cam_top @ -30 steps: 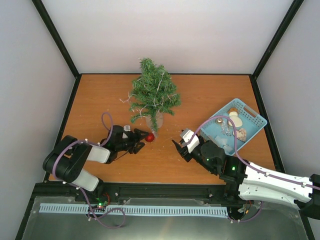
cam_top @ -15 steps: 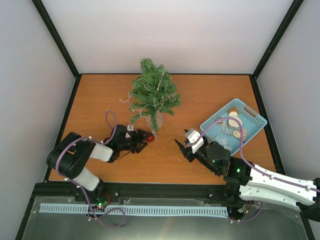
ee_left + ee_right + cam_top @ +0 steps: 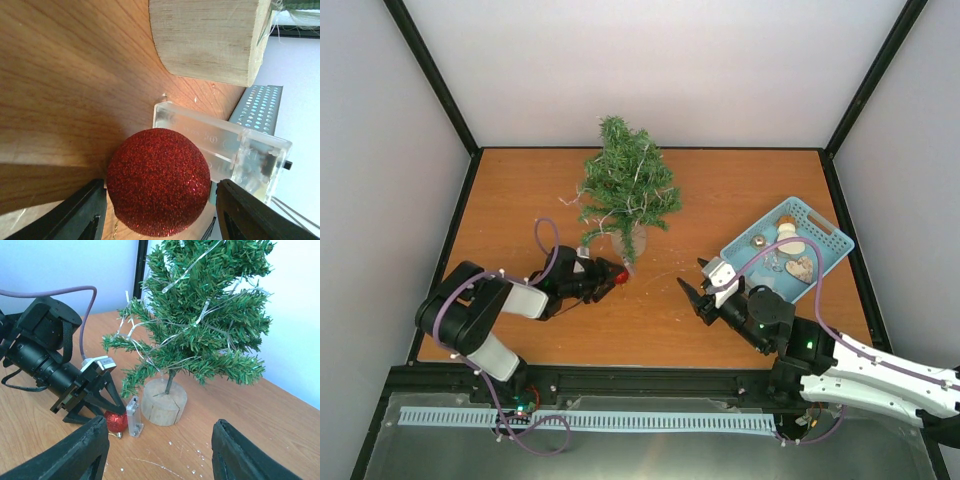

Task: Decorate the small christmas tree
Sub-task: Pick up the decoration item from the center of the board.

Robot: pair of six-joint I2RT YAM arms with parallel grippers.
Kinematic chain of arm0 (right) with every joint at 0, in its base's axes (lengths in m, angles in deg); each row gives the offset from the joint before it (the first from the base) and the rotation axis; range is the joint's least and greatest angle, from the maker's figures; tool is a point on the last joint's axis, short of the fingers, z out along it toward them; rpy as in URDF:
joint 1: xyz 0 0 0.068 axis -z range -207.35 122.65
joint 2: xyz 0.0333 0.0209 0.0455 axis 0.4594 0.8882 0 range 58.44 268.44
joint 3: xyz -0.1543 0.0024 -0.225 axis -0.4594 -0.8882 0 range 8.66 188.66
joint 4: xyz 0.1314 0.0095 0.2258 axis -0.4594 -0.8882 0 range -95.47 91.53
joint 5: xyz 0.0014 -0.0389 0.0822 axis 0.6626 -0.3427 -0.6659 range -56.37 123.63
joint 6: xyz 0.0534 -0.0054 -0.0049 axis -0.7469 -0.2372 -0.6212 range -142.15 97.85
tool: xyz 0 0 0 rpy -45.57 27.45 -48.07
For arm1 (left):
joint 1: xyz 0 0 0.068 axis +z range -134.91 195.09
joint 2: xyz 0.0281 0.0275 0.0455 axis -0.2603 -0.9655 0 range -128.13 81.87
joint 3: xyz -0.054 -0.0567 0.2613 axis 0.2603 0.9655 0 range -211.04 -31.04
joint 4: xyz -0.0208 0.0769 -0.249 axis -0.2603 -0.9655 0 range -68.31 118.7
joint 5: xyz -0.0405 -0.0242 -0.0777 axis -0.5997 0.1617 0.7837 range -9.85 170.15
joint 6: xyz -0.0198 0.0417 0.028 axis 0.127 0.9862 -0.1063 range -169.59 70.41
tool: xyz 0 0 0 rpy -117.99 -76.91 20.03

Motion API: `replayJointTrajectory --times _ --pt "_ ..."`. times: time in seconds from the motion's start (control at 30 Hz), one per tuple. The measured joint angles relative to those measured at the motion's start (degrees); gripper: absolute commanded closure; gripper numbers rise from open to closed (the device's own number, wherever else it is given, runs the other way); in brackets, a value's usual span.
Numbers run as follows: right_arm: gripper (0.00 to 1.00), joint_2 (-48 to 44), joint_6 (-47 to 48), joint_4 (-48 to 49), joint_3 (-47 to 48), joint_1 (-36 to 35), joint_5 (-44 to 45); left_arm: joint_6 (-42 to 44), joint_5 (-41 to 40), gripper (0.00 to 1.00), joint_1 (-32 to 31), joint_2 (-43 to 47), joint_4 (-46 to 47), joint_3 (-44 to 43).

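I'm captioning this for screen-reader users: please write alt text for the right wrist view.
A small christmas tree wound with a string of lights stands on a round wooden base on a wooden table. Beside the base sit a clear battery box and a red glitter ball, which the left end effector straddles.

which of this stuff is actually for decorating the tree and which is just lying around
For the job: small christmas tree; red glitter ball; blue basket of ornaments.
Lying about: clear battery box by the tree's base; white flecks.
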Motion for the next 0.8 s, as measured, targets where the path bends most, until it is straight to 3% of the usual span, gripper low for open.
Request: replayJointTrajectory --times 0.47,0.6,0.8 --pt "0.43 -1.53 -1.18 -0.31 -0.42 0.00 0.44 2.34 -0.83 0.57 -0.04 2.71 -6.49 -1.03" --pt "0.42 -1.53 -1.05 0.04 -0.72 0.00 0.09 2.73 -1.60 0.55 -0.04 5.62 -10.47 -0.85" --pt "0.43 -1.25 9.14 4.68 -4.09 0.00 -4.83 3.10 -1.11 0.56 -0.04 12.87 -16.44 -0.76"
